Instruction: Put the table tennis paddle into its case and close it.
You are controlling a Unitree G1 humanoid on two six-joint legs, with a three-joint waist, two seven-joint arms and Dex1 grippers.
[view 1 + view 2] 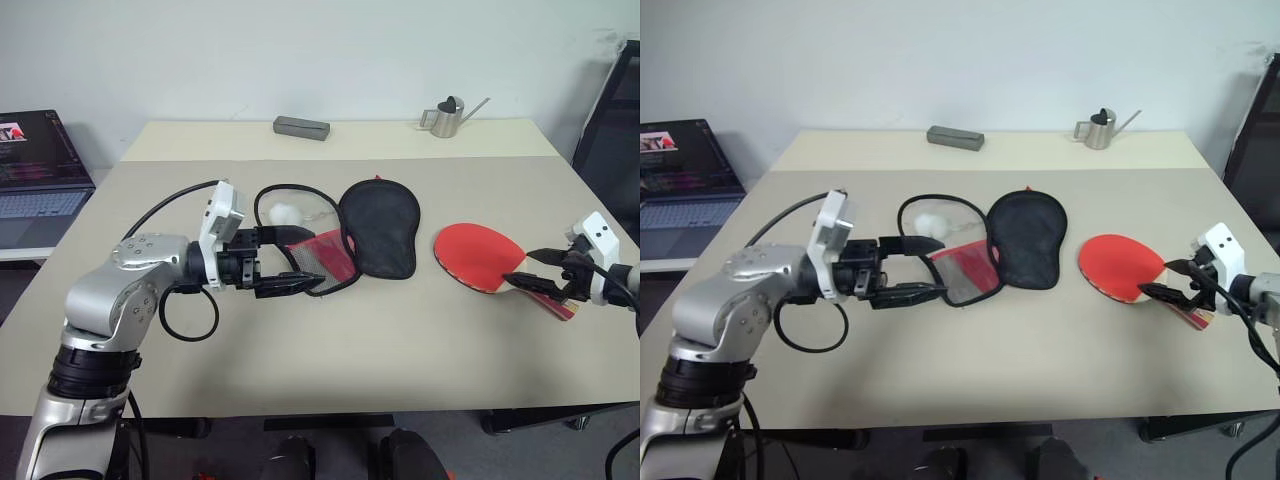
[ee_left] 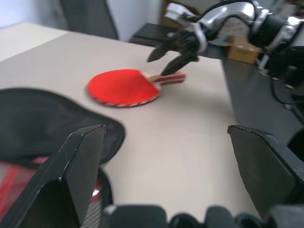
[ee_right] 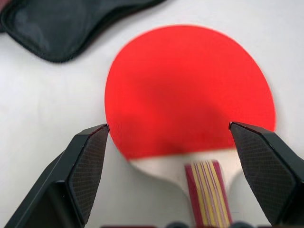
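1. The table tennis paddle (image 1: 478, 256) is seen lying flat at centre right of the head view, red face up, its handle pointing to the lower right edge of the table (image 1: 350, 360)
2. The right gripper (image 1: 540, 271) is positioned over that handle with its jaws spread wide and nothing held, apparently lined up so the handle can be grasped
3. The case (image 1: 378, 226) is laid open in the middle of the frame, its black half beside the red mesh half, likely so the paddle can be slid in
4. The left gripper (image 1: 290, 259) is held fully open and empty at the red half's edge, perhaps to steady it
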